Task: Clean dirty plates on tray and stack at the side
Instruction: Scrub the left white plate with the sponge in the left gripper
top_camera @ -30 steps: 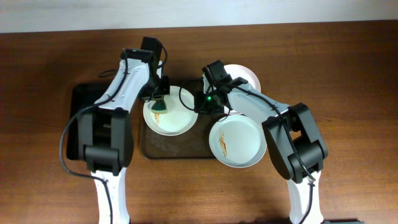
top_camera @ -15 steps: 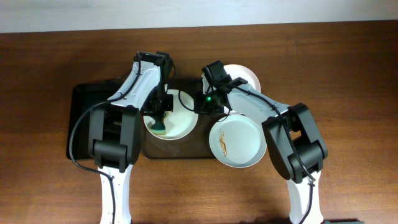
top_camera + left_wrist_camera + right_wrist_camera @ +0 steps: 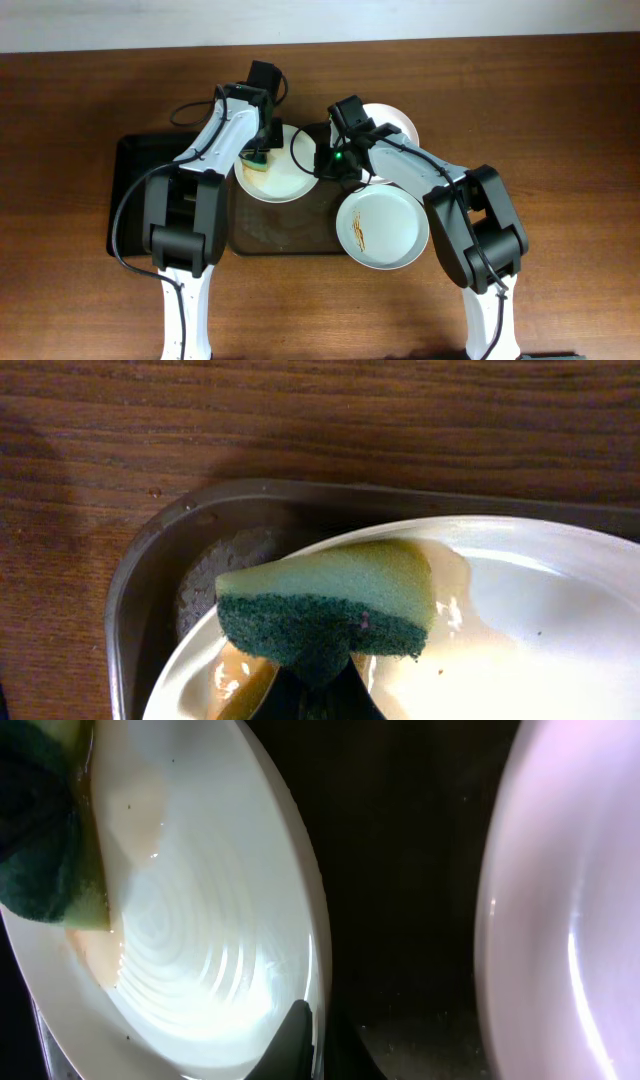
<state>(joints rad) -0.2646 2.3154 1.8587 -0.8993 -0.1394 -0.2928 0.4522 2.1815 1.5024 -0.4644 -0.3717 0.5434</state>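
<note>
Yellow-and-green foam sponge, wedge-shaped, clamped in your left gripper against the ringed white plate, whose rim your right gripper pinches near the middle of the table.

Sponge: pale yellow-green above, dark green scouring layer below.
Wiped plate: white, faint concentric rings, pale tan wet smear near its rim.
Front plate: white, thin brown-orange streaks at its left.
Rear plate: plain white.
Tray: dark brown, speckled floor.
Black tray: black.
Desk: reddish-brown wood grain.
</note>
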